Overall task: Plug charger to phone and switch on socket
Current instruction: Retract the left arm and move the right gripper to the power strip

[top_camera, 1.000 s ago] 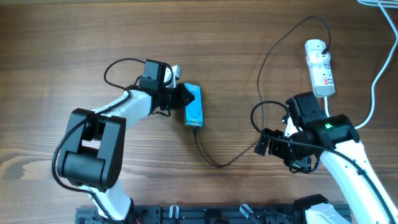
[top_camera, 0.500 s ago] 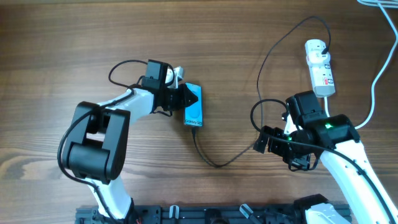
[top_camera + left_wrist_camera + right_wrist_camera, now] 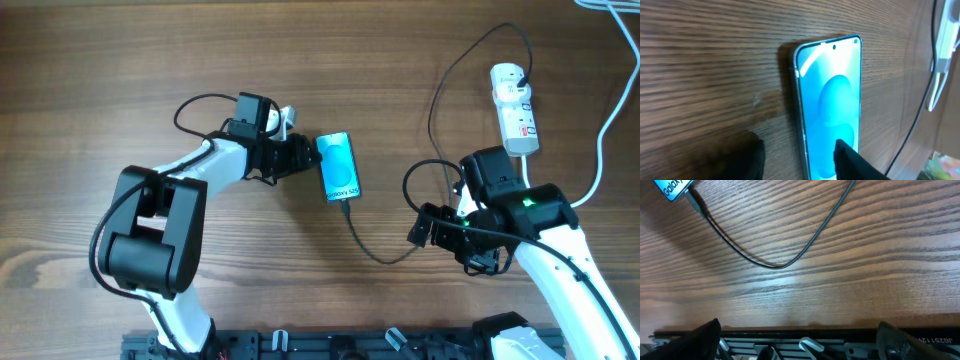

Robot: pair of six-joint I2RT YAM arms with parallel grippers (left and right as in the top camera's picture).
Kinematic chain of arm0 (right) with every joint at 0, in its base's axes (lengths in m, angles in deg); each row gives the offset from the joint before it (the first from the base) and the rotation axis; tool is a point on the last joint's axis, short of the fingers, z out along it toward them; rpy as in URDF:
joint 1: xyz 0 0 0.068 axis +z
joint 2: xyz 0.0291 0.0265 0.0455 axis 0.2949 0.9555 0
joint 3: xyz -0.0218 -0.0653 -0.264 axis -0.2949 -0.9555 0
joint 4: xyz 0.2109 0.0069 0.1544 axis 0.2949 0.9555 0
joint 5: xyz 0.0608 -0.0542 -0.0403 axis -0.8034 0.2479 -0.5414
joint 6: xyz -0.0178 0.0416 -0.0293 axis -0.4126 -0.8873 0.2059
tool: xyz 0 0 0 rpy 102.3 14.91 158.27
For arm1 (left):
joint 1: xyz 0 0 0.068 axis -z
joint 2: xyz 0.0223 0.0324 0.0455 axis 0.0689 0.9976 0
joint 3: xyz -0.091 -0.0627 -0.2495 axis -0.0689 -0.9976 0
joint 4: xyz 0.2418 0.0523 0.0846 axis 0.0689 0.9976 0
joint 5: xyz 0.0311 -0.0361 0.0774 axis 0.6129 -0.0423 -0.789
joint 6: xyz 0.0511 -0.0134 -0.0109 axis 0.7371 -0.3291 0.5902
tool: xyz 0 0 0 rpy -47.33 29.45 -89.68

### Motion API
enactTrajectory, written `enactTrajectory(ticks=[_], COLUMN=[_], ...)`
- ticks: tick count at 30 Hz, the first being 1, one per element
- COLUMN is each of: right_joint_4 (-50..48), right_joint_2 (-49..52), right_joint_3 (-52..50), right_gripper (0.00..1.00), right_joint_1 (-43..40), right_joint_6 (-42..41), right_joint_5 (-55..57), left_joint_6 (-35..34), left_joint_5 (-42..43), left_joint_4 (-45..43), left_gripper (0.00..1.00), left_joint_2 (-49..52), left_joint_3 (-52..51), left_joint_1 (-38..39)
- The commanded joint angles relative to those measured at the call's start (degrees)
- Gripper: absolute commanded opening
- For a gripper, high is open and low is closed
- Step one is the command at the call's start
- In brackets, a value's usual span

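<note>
The phone [image 3: 338, 167] lies flat on the wooden table, teal screen up, and also shows in the left wrist view [image 3: 832, 100]. The black charger cable [image 3: 385, 258] runs from the phone's lower end in a loop up to the white socket [image 3: 514, 110] at the back right. Its tip meets the phone's edge in the right wrist view [image 3: 690, 196]. My left gripper [image 3: 305, 157] is open at the phone's left side, with one finger over the screen [image 3: 805, 162]. My right gripper [image 3: 432, 232] is open and empty, to the right of the cable loop [image 3: 765, 262].
A thicker white cable [image 3: 610, 130] runs down the far right from the socket. A black rail [image 3: 330, 345] lines the table's front edge and shows between my right fingers [image 3: 800, 342].
The phone has slid to the right and turned slightly, away from my left gripper, and the cable's bend has shifted right with it. The right arm has not moved.
</note>
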Motion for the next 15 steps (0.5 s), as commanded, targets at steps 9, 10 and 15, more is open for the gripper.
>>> enactTrajectory(ticks=[9,10,15], right_joint_4=[-13.6,-14.6,-17.1], right_joint_2=[-0.4,-0.4,-0.4], right_joint_3=[0.1,0.1,0.1], right_gripper=[1.0,1.0,0.95], right_joint_1=[-0.1,-0.1,-0.1], right_joint_6=[0.6,0.6,3.8], right_joint_5=[0.0,0.0,0.0], left_joint_6=[2.6,2.6,2.6], left_joint_5=[-15.2,-16.3,-20.8], left_joint_4=[36.0,40.2,53.8], left_gripper=[0.5,0.5,0.66], left_joint_2=[-51.1,-57.7,-86.7], left_joint_3=[1.8,1.8,1.7], left_joint_1=[-3.2,-3.2,-3.2])
